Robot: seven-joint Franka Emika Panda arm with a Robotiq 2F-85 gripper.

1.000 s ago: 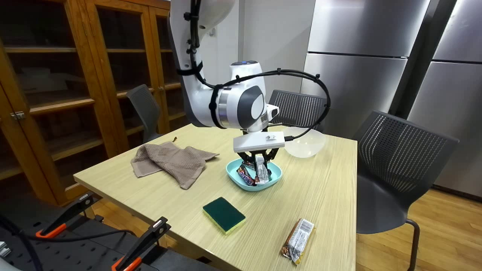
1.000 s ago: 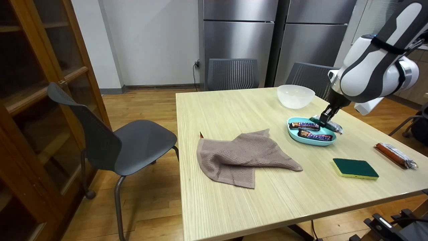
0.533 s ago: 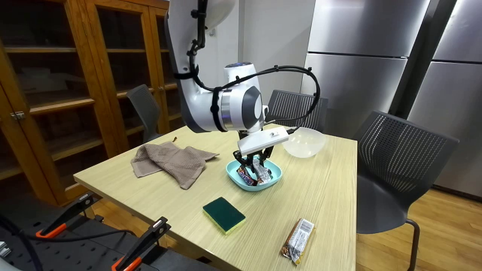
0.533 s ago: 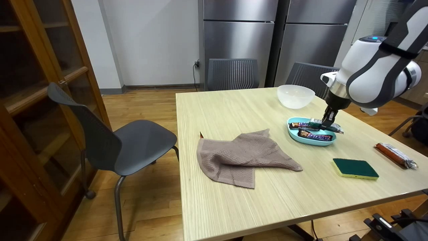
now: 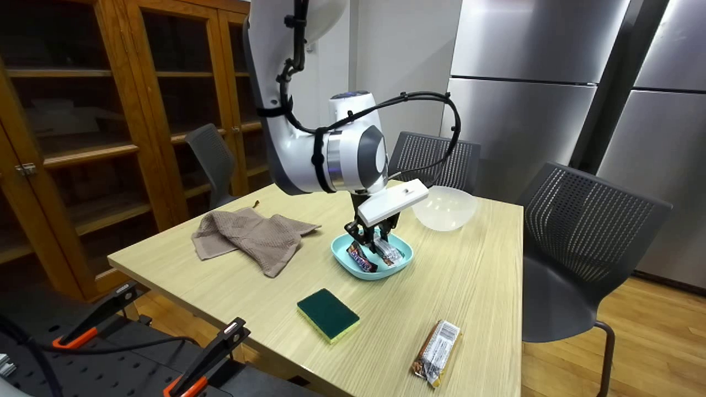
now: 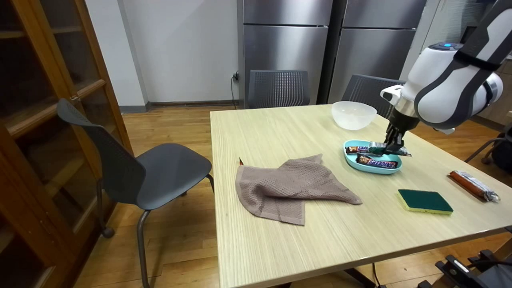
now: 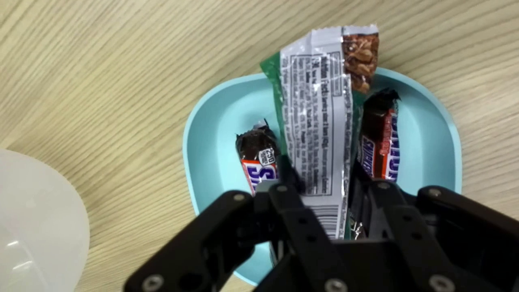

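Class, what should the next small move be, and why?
Perhaps shift the green snack bar slightly towards the middle of the dish: the gripper has it between its fingers, and in the wrist view one end juts past the edge.

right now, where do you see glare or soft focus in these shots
In the wrist view, small bright glints on the bowl, the gripper dark and slightly soft, "Nutrition Facts" readable on the green-and-white bar; in both exterior views, a pale sheen on the steel refrigerator doors.
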